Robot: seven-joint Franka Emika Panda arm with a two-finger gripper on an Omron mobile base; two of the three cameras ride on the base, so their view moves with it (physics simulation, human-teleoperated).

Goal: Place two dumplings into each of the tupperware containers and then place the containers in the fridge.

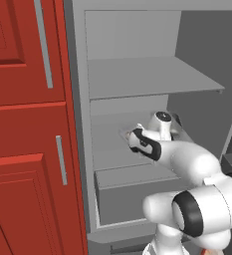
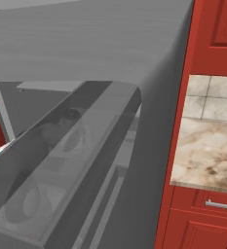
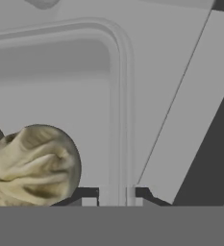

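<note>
Tan dumpling [image 3: 34, 166] inside grey tupperware container [image 3: 114, 72], fridge [image 1: 152, 79] open

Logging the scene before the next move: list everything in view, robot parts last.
fridge: one, grey, open, plain shelves and a drawer inside
fridge door: one, grey, swung open close to the right base camera
red cabinets: several doors, grey handles, left of the fridge
counter: one, beige marbled, between more red cabinets
tupperware container: one, grey, on a fridge shelf
dumpling: one clear, tan, inside the container
arm: one, white with dark joints, reaching into the fridge
gripper: one, dark fingertips shut on the container's rim
</note>
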